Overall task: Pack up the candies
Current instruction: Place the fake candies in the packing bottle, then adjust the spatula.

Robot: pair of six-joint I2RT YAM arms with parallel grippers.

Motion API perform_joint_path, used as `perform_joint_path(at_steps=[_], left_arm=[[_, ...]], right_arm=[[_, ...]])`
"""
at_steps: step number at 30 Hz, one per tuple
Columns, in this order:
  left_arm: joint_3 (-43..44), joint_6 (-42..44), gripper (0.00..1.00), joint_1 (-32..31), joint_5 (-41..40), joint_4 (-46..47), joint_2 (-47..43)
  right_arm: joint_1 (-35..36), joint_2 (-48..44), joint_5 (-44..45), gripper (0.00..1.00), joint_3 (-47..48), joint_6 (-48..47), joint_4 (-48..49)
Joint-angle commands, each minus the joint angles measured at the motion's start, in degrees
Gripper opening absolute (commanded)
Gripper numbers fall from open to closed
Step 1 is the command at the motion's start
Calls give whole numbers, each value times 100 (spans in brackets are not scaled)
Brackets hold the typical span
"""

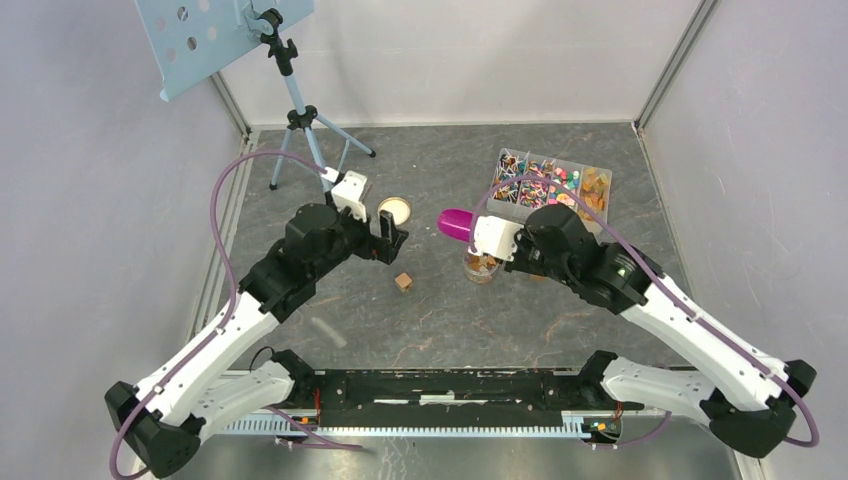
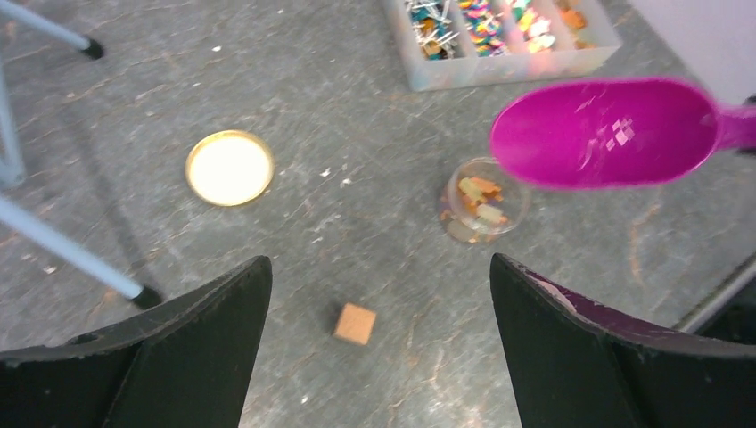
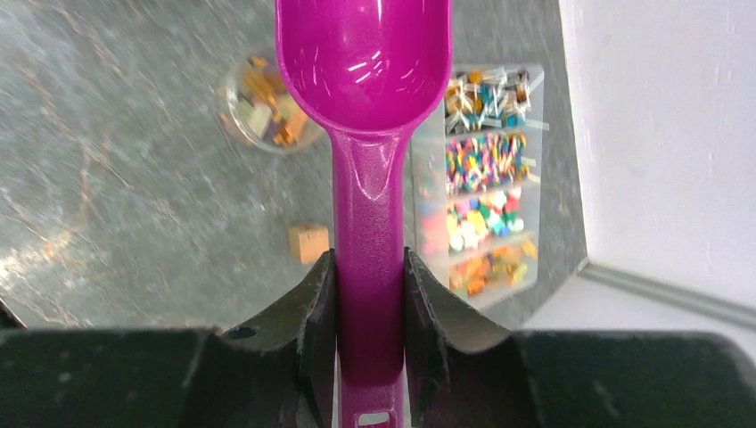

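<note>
The candies (image 1: 548,186) lie sorted in a clear divided tray (image 3: 526,78) at the back right. A few more candies sit in a small clear jar (image 2: 483,201) in the middle of the table. My right gripper (image 3: 370,276) is shut on the handle of a magenta scoop (image 3: 365,62). The scoop's bowl looks empty and hangs just above and beside the jar (image 1: 482,266). Left of the jar, my left gripper (image 2: 379,294) hovers open with nothing between its fingers.
A round gold lid (image 2: 229,168) lies flat beyond my left gripper. A small wooden cube (image 2: 355,323) sits on the table under the left gripper, and another cube (image 3: 308,242) lies by the tray. A tripod (image 1: 300,120) stands at the back left.
</note>
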Motion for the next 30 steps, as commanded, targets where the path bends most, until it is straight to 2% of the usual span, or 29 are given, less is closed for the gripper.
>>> perform_joint_path(at_steps=[1, 5, 13, 17, 21, 27, 30], left_arm=[[631, -573, 96, 23, 730, 225, 419], [1024, -1058, 92, 52, 1232, 114, 837], [1210, -1674, 74, 112, 1935, -107, 1313], [1139, -1700, 58, 205, 1979, -282, 1305], [991, -1835, 32, 461, 2200, -365, 1206], [771, -2226, 20, 997, 2981, -292, 1126], [572, -2451, 9, 1347, 3604, -119, 1103]], right_arm=[[24, -508, -1098, 0, -464, -199, 1366], [18, -759, -1346, 0, -804, -165, 1736], [16, -1385, -1794, 0, -1389, 18, 2463], [-1, -1607, -1990, 0, -1649, 59, 3004], [-69, -1354, -2457, 0, -1319, 171, 3051], [-389, -1232, -3429, 1, -1212, 372, 3375], [-755, -1303, -4086, 3, -1238, 608, 3661]])
